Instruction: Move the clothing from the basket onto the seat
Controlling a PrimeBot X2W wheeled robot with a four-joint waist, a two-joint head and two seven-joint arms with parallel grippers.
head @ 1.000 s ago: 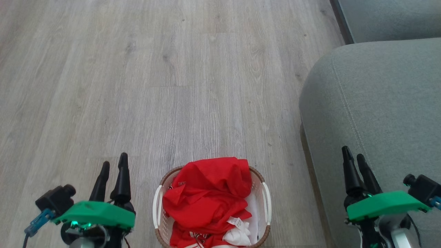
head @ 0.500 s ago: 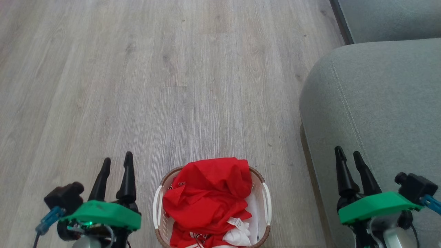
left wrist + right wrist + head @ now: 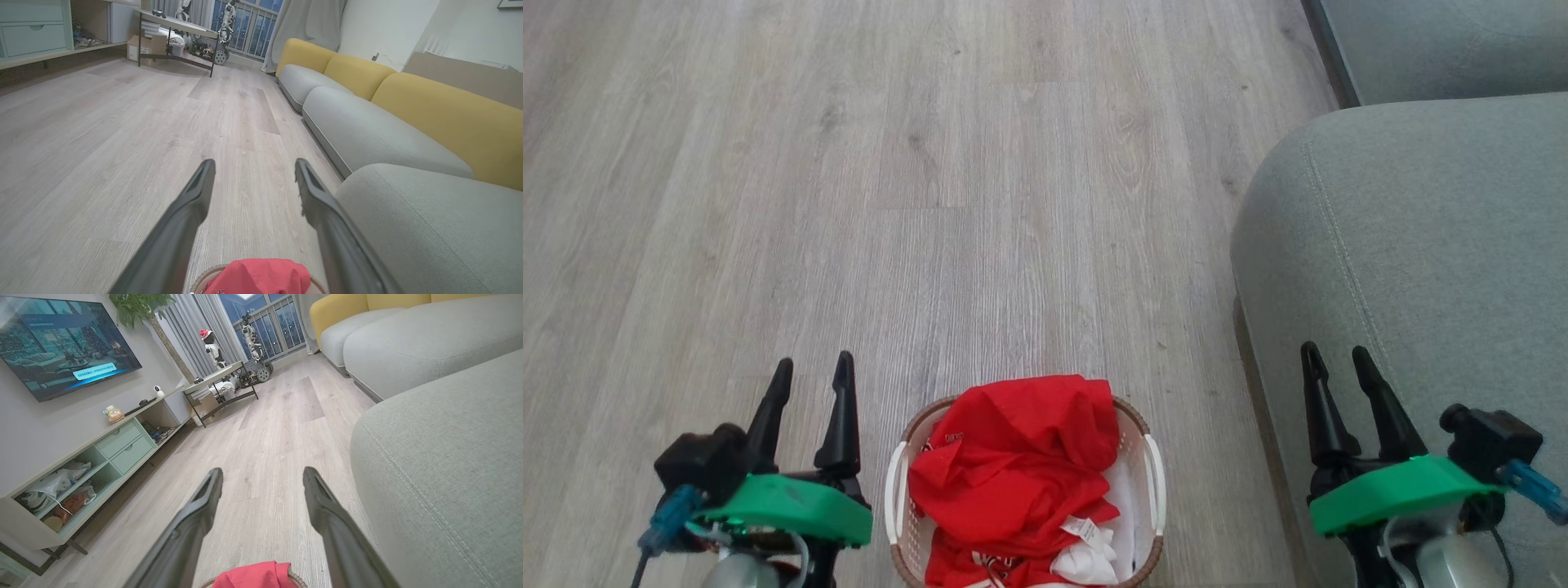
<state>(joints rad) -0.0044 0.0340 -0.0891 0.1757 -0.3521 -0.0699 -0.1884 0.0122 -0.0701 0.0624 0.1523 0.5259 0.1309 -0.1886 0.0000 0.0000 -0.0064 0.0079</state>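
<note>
The red clothing [image 3: 1013, 469] lies heaped in the cream basket [image 3: 1153, 474] on the wood floor at the bottom middle of the head view, a white tag showing on it. My left gripper [image 3: 814, 371] hangs open to the basket's left, empty. To the basket's right, my right gripper [image 3: 1335, 360] is open and empty, in front of the grey-green seat [image 3: 1421, 245]. In the left wrist view the clothing [image 3: 261, 279] peeks in at the bottom between my open fingers, the seat [image 3: 429, 228] to its right. The right wrist view shows the clothing [image 3: 253, 575] and the seat [image 3: 441, 457] too.
Pale wood floor [image 3: 890, 204] stretches ahead of the basket. A second grey cushion [image 3: 1445, 41] lies beyond the seat, with yellow backrests [image 3: 445, 118] behind. A TV cabinet [image 3: 81, 465] and a low table [image 3: 220, 381] stand across the room.
Both grippers have shifted inward toward the basket, the left one to the right and the right one to the left. The clothing and basket have not moved.
</note>
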